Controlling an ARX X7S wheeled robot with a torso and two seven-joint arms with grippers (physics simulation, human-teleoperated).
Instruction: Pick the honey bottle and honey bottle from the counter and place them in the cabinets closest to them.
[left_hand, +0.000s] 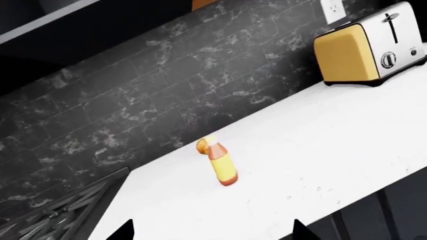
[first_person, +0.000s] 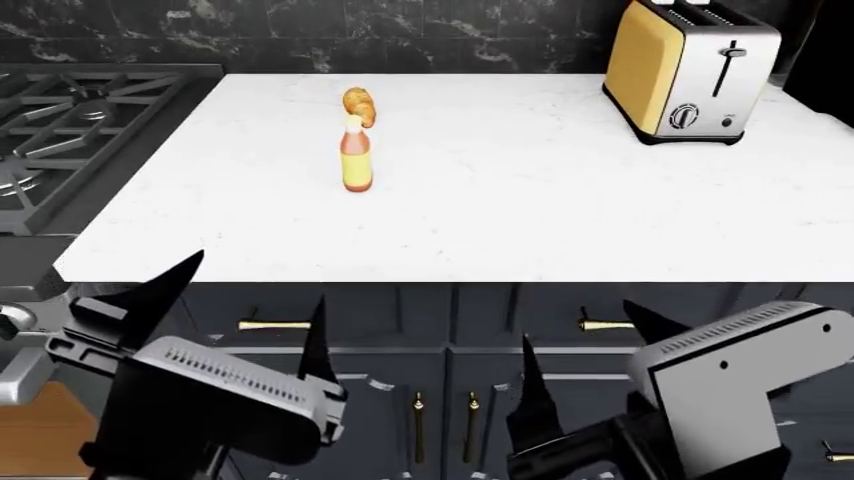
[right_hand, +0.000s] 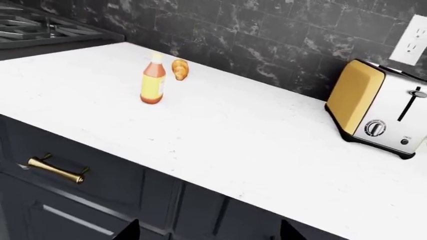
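Both tools, left (first_person: 254, 310) & right (first_person: 587, 345), are held wide, empty, below bench (first_person: 561, 220) edge; honey bottle (first_person: 355, 157) seen upright just before croissant (first_person: 360, 105), not yet reached.

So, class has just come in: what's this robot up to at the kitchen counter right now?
Nothing is being held yet. One honey bottle stands upright on the white counter, just in front of a croissant, with a yellow toaster off to the robot's right and a gas stove to its left. The left pincer and right pincer both hang open, below the counter edge, in front of the dark cabinet doors. Only one bottle shows in these views.
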